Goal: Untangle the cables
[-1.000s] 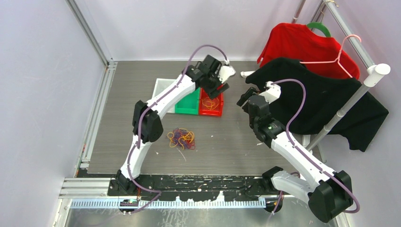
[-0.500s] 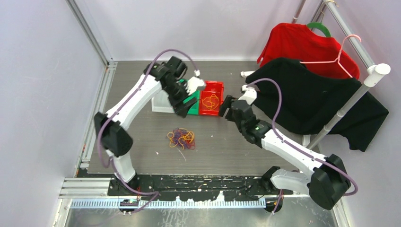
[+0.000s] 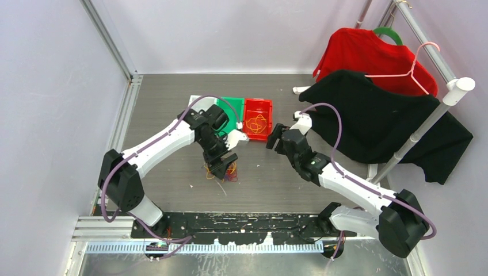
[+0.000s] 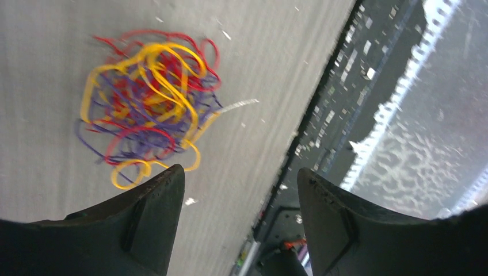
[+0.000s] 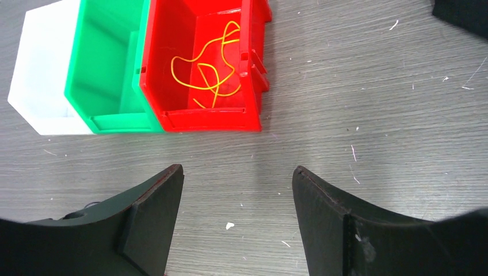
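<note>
Grey wood-grain table (image 3: 288,172) inside pale walls, a clothes rack (image 3: 454,89) hung with red and black garments on the right; the cables (image 4: 147,109) lie on the bare table as one clump of yellow, red and purple loops, just in front of the bins and nearer to them than to the arm bases. My left gripper (image 4: 239,175) hangs just above the clump, jaws wide and holding nothing. From its wrist camera the tangle sits ahead and off to the left-finger side, not centred in the gap. The clump is roughly round, so I read no clear long axis; the pale line beside it is a mark on the table. My right gripper (image 5: 237,172) is also wide and empty, facing the red bin (image 5: 207,119), in which a loose yellow strand (image 5: 213,69) lies; the green bin (image 5: 109,63) is beside it. The left arm is plainly the nearer; I judge it needs a sideways shift before closing.
</note>
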You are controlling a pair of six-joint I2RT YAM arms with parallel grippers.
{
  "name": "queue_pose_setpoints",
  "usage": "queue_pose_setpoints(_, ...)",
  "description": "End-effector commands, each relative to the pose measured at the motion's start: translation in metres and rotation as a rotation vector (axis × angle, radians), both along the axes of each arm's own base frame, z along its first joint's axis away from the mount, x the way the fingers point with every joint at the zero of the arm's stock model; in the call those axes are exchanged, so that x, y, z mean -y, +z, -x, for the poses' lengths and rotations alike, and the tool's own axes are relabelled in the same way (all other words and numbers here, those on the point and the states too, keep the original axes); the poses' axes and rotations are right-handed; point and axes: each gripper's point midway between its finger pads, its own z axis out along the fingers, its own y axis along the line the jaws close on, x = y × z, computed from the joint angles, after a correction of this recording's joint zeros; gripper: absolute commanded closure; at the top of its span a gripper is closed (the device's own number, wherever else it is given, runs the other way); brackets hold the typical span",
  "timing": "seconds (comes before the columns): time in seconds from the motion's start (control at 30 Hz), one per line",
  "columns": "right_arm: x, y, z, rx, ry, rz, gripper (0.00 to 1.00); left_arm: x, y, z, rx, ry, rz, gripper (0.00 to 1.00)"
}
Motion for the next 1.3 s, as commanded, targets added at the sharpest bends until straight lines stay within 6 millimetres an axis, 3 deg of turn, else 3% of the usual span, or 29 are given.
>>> queue_pose_setpoints(0.0,0.006,0.027,-0.004,0.095,-0.031,-0.062,0.25,0.034,0.002,-0.048,0.164,0.076,0.095,0.29)
queue_pose_setpoints(0.13,0.012,0.029,-0.002,0.109,-0.041,-0.067,0.26,0.047,-0.010,-0.053,0.181,0.032,0.096,0.30)
queue_pose_setpoints(0.33,0.020,0.033,-0.003,0.122,-0.053,-0.076,0.28,0.051,-0.031,-0.044,0.096,0.012,0.067,0.41)
queue_pose_setpoints(0.4,0.022,0.034,-0.003,0.124,-0.056,-0.076,0.29,0.050,-0.033,-0.045,0.102,0.018,0.058,0.49)
queue_pose_setpoints(0.47,0.022,0.034,-0.003,0.127,-0.055,-0.081,0.31,0.048,-0.030,-0.049,0.129,0.025,0.050,0.64)
queue_pose_setpoints(0.57,0.019,0.036,-0.003,0.138,-0.037,-0.095,0.31,0.047,-0.008,-0.053,0.170,0.039,0.065,0.84)
queue_pose_setpoints(0.77,-0.014,0.057,0.001,0.226,0.129,-0.206,0.11,0.039,0.062,-0.046,0.238,0.100,0.120,0.97)
queue_pose_setpoints(0.9,-0.046,0.077,0.018,0.332,0.302,-0.281,0.02,0.030,0.094,-0.039,0.260,0.169,0.137,1.00)
queue_pose_setpoints(1.03,-0.079,0.096,0.041,0.414,0.467,-0.309,0.00,0.023,0.121,-0.030,0.269,0.213,0.159,1.00)
queue_pose_setpoints(1.13,-0.104,0.107,0.059,0.464,0.561,-0.307,0.00,0.020,0.135,-0.025,0.274,0.216,0.171,1.00)
queue_pose_setpoints(1.27,-0.127,0.116,0.068,0.495,0.610,-0.300,0.00,0.019,0.144,-0.017,0.251,0.194,0.184,1.00)
